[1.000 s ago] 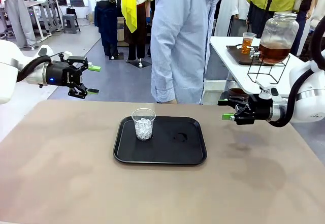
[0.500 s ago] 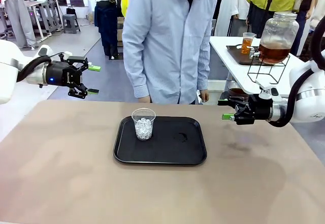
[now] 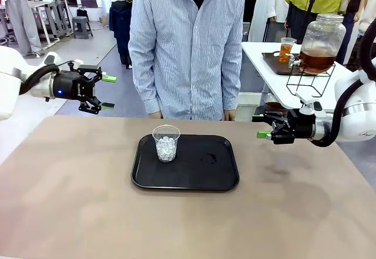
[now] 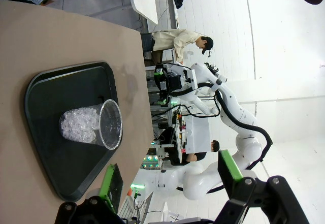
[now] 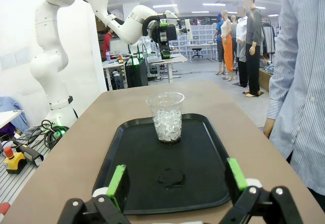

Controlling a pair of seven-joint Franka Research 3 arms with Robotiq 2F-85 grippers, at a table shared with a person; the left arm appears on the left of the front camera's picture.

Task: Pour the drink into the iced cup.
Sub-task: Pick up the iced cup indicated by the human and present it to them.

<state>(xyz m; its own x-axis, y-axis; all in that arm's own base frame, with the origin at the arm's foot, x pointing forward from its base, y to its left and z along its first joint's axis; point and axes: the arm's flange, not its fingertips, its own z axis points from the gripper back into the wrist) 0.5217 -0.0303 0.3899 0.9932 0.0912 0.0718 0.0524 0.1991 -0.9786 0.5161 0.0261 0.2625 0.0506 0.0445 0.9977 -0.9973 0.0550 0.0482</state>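
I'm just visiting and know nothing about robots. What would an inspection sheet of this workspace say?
Surface: brown table, black tray in the middle.
Job's things: iced cup upright on the tray's left part; amber drink in a jar on the side table behind the right arm.
Clutter: faint ring mark on the tray.
Claws: left claw and right claw open, empty, held in the air to the tray's left and right.
Cables: black hose along the right arm.
Surroundings: person in a striped shirt at the far edge.
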